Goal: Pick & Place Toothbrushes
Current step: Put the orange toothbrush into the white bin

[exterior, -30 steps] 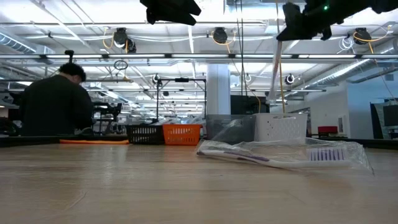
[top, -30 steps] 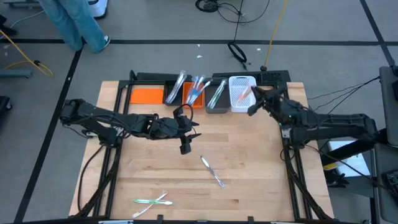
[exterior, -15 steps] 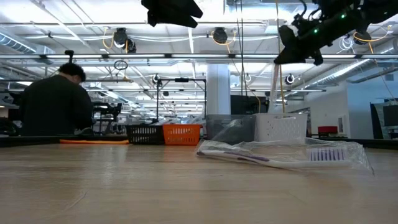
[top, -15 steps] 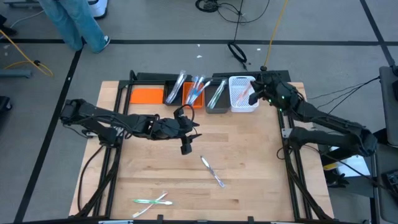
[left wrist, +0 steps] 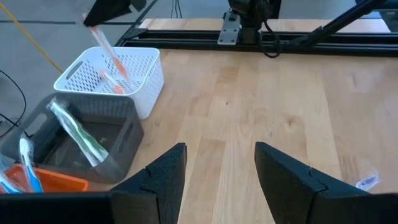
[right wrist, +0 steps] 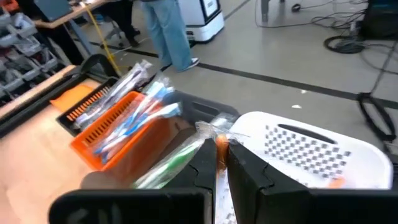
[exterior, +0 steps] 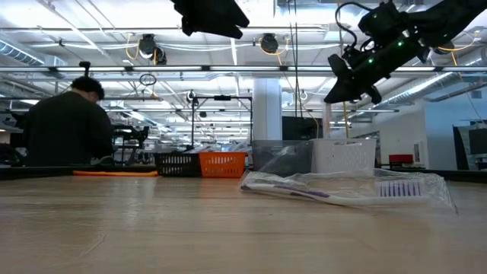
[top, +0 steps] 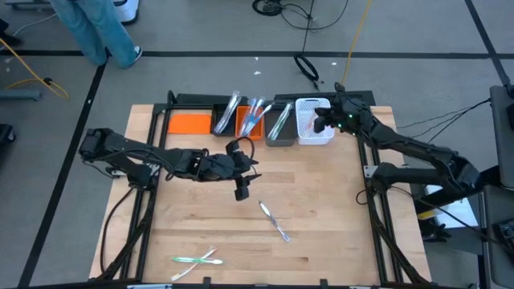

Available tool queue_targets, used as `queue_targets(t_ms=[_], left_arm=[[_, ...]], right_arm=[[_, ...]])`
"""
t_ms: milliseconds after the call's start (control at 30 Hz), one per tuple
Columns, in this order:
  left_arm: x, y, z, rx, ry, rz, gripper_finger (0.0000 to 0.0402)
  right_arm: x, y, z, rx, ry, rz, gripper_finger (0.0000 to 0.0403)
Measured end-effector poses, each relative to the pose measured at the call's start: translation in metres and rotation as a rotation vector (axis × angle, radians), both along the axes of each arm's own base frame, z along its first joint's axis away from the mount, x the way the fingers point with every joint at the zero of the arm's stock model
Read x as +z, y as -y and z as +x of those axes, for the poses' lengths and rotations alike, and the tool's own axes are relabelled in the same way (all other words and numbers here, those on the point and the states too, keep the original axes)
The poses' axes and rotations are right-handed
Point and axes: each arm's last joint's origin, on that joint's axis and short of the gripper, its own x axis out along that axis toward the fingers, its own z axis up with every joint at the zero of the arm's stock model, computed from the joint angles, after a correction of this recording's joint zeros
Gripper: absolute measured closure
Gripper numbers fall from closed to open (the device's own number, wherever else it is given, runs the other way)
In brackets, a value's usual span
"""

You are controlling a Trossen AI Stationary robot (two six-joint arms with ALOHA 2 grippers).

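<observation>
- High view: our right hand (top: pixel 321 122) hangs over the white basket (top: pixel 309 135); our left hand (top: pixel 240 190) waits mid-table (top: pixel 321 217), near a loose wrapped toothbrush (top: pixel 274 221).
- Low view: that wrapped toothbrush (exterior: pixel 342 189) lies flat on the table.
- Left wrist view: our left hand's fingers (left wrist: pixel 163 177) stand apart, empty.
- Right wrist view: our right hand (right wrist: pixel 222 163) is clamped on an orange-tipped toothbrush (right wrist: pixel 221 143) above the basket.

Orange toothbrush (left wrist: pixel 102 46) tilted over white basket (left wrist: pixel 140 74); left tool (left wrist: pixel 221 171) open.
</observation>
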Motion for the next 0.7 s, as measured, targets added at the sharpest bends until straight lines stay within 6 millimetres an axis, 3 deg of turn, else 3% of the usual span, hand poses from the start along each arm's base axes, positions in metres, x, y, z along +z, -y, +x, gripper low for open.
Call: queue_targets(t_ms=[300, 700], left_arm=[[0.000, 0.000, 0.000, 0.000, 0.000, 0.000, 0.0208], [0.000, 0.000, 0.000, 0.000, 0.000, 0.001, 0.0208]], right_arm=[[-0.010, 0.010, 0.006, -0.012, 0.001, 0.037, 0.0386], [-0.017, 0.012, 0.007, 0.002, -0.084, 0.018, 0.0276]])
